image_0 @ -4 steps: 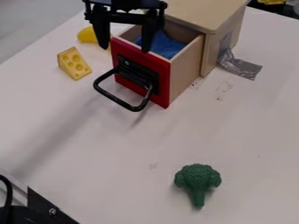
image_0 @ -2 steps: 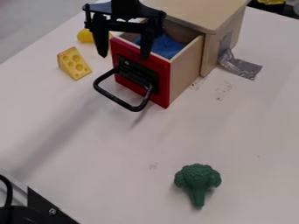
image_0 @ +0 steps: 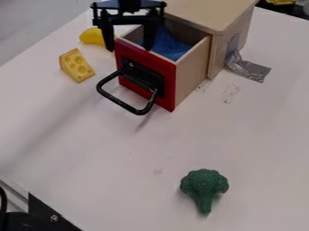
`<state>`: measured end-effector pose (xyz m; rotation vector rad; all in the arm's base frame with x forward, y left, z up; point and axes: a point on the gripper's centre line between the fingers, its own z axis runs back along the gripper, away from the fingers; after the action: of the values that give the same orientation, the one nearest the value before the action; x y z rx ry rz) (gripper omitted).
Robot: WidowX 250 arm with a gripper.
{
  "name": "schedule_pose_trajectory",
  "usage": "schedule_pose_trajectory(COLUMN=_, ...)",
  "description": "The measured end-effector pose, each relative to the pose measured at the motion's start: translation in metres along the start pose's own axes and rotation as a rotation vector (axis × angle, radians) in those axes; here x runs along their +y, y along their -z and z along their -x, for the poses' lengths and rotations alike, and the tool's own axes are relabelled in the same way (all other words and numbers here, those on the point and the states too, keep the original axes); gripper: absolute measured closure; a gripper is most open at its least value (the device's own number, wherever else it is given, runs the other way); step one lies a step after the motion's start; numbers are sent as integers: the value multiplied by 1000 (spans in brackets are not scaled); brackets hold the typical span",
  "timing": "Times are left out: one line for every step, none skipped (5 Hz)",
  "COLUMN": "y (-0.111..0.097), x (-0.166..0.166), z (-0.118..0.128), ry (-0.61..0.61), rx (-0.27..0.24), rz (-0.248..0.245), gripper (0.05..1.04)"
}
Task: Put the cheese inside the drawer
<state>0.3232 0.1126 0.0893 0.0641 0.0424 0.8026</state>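
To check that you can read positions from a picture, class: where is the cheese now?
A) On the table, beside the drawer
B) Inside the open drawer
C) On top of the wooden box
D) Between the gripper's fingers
A: the cheese sits on the table, outside the open drawer.

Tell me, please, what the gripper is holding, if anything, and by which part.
Nothing: the gripper is open, and the cheese lies on the table.

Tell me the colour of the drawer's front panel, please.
The front panel is red, in the camera view.
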Motion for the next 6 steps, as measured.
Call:
schedule_pose_trajectory(y=-3, x=13, z=-13, ry=-88, rx=2, rz=20, gripper=84)
schedule_pose_trajectory(y=-15, x=21, z=-22, ry=-137, rx=9, rz=44, gripper=84)
schedule_pose_trajectory(y=-11, x=31, z=-29, ry=-211, rx=-5, rz=59, gripper=84)
schedule_pose_trajectory(y=-2, x=40, z=-33, ry=-310, rx=-29, rz=62, gripper=84)
schedule_pose_trajectory(y=5, x=44, z=-40, ry=-389, rx=-84, rz=55, gripper=84)
schedule_pose_trajectory(y=28, x=48, z=-46, ry=-420, rx=-80, rz=1, gripper=84)
